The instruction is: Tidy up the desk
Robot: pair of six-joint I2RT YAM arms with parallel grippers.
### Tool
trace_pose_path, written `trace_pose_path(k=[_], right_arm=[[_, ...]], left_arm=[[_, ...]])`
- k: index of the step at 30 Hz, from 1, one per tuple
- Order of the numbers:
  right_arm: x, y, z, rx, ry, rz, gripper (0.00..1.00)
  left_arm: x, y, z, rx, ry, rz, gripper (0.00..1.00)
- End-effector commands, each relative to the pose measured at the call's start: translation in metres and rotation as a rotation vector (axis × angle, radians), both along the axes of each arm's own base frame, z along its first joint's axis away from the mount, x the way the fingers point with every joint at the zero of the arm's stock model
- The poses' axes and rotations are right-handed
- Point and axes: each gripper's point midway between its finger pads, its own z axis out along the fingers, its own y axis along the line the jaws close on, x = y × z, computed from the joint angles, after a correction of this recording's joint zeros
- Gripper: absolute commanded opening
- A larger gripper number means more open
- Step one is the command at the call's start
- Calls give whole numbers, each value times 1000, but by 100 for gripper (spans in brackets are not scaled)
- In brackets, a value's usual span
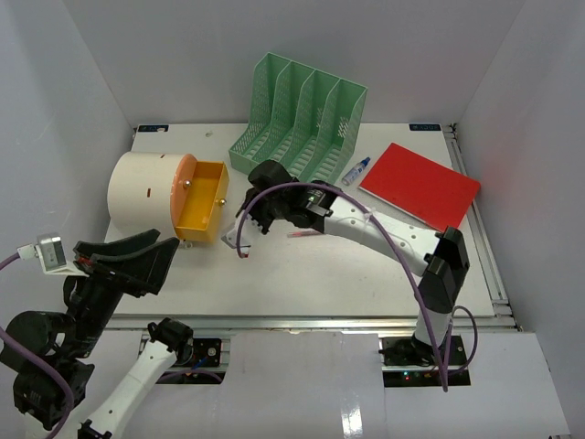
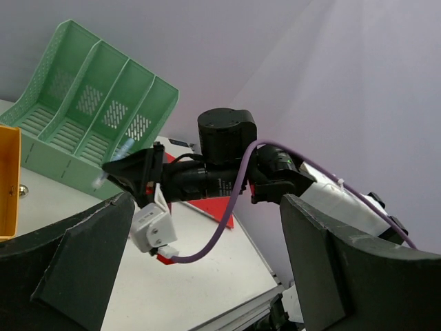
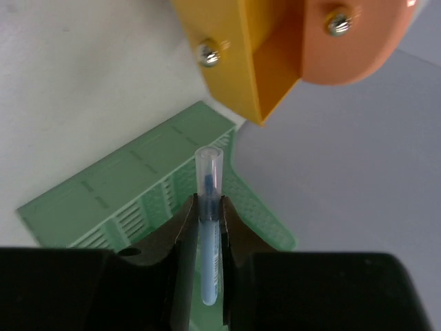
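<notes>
The white desk holds everything. My right gripper is shut on a light blue pen with a clear cap. It holds the pen above the desk, just right of the open yellow drawer. In the right wrist view the pen's cap points toward the drawer, with the green file organizer behind. My left gripper is open and empty, raised over the desk's front left. In the left wrist view its fingers frame the right arm.
The drawer belongs to a cream cylinder at the left. The green organizer stands at the back middle. A white marker with a blue cap lies beside a red notebook at the right. A thin red item lies under the right arm.
</notes>
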Motion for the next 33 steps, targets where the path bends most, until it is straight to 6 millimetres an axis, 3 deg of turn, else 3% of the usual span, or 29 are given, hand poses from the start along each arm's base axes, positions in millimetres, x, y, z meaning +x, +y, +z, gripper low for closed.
trace_pose_path(k=[1, 6, 11, 19, 28, 33], right_arm=[[-1, 69, 53, 166, -189, 143, 8], [-11, 114, 68, 288, -258, 224, 8], [-10, 138, 58, 316, -265, 269, 8], [-19, 151, 34, 319, -248, 322, 21], [-21, 159, 29, 344, -246, 334, 59], [-24, 144, 39, 360, -220, 311, 61]], left_arm=[[1, 7, -1, -35, 20, 35, 98], [-3, 9, -2, -29, 22, 37, 98], [-8, 13, -4, -28, 20, 44, 98], [-6, 9, -13, -14, 41, 30, 98], [2, 1, -26, -24, 85, 9, 98], [5, -10, -33, -12, 109, -41, 98]])
